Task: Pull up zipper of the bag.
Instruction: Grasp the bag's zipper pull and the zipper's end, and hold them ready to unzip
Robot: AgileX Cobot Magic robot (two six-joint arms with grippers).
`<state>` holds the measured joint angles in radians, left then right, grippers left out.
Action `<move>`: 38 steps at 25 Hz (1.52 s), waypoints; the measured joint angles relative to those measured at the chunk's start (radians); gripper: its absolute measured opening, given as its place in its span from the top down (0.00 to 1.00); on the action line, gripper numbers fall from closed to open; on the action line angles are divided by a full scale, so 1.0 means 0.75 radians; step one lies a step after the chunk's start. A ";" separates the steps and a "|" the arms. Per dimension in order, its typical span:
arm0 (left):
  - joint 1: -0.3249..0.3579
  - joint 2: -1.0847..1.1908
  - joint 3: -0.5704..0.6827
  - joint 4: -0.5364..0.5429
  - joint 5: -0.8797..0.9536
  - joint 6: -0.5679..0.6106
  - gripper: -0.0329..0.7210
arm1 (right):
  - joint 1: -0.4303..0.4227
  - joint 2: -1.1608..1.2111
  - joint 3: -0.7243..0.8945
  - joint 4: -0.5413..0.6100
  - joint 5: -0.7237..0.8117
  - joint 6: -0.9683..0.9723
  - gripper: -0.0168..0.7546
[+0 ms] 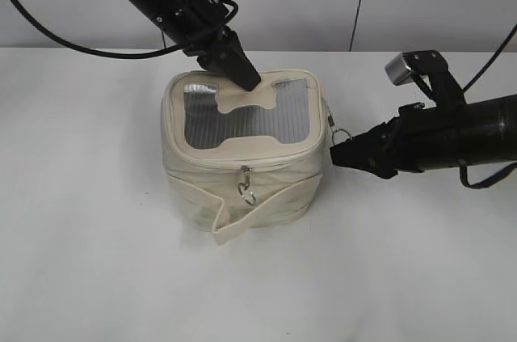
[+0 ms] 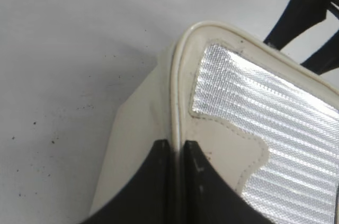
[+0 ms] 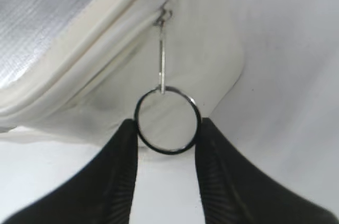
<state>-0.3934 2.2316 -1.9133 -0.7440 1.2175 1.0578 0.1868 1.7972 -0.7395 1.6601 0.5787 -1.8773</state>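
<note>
While the bag (image 1: 242, 156) sits mid-frame on the white table (image 1: 89, 261), both grippers meet it.
The wrist views show the grips: left gripper (image 2: 176, 152) nearly closed, pinching the top panel's rim; right gripper (image 3: 167, 128) clamped across the zipper's (image 1: 246, 166) ring pull (image 3: 167, 121), right of centre outside.

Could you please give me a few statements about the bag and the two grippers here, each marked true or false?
1. The right gripper has a ring pull between its fingers. True.
2. The bag lies tipped on its side. False: it stands upright, mesh window facing up.
3. The left gripper is at the rim of the bag's top panel. True.
4. Another ring pull hangs at the bag's front. True.
5. The left gripper hovers above bare table, far from the bag. False: its tips are against the bag's top.
</note>
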 joint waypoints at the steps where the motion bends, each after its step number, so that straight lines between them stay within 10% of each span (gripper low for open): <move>1: 0.000 0.000 0.000 0.000 0.000 -0.002 0.90 | 0.000 -0.022 0.021 -0.026 0.004 0.020 0.62; 5: 0.000 0.000 0.000 0.000 -0.007 -0.028 0.90 | 0.000 -0.093 0.084 -0.122 0.083 0.129 0.67; 9: 0.000 0.000 0.000 0.002 -0.015 -0.058 0.90 | 0.014 -0.139 0.101 -0.288 0.240 0.289 0.94; 16: -0.002 0.000 0.000 0.004 -0.019 -0.075 0.90 | 0.123 -0.193 0.105 -0.318 0.055 0.418 0.97; 25: -0.002 0.000 0.000 0.004 -0.018 -0.080 0.90 | 0.122 -0.190 0.022 0.006 -0.263 0.226 0.43; 38: -0.005 0.000 0.000 0.005 -0.019 -0.081 0.90 | 0.126 0.000 -0.056 0.085 -0.261 0.216 0.41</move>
<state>-0.3969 2.2316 -1.9133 -0.7399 1.2033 0.9973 0.2812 1.7970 -0.7818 1.7240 0.3830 -1.7152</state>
